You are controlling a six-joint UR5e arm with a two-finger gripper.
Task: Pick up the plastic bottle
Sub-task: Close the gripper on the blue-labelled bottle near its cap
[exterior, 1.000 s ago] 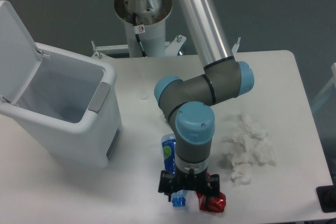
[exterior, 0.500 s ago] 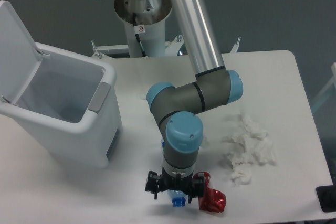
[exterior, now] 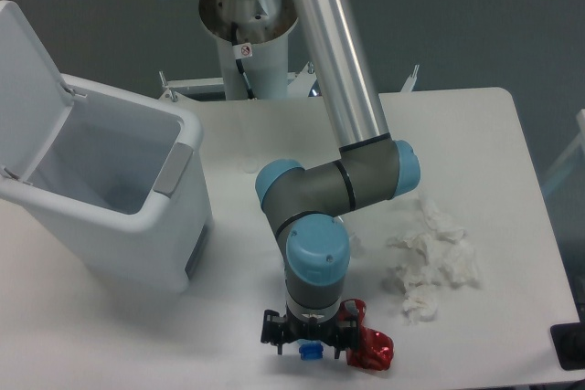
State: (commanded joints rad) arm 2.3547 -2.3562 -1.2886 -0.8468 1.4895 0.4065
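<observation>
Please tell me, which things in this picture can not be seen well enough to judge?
- Bottle: only its blue cap shows; the wrist covers the rest.
- Red can: its left side is behind the gripper; touching or apart is unclear.
- Bin: its front wall hides part of the inside.
- Dark object: cut off by the right edge.

**One fixed camera, high and facing the arm's base**

A single view looks steeply down on the white table (exterior: pixel 475 125) from its near side, at middling range. The arm's pedestal (exterior: pixel 249 52) stands at top centre, an open white bin (exterior: pixel 110 189) fills the left, and the frame's lower edge crops the table's near edge.
</observation>
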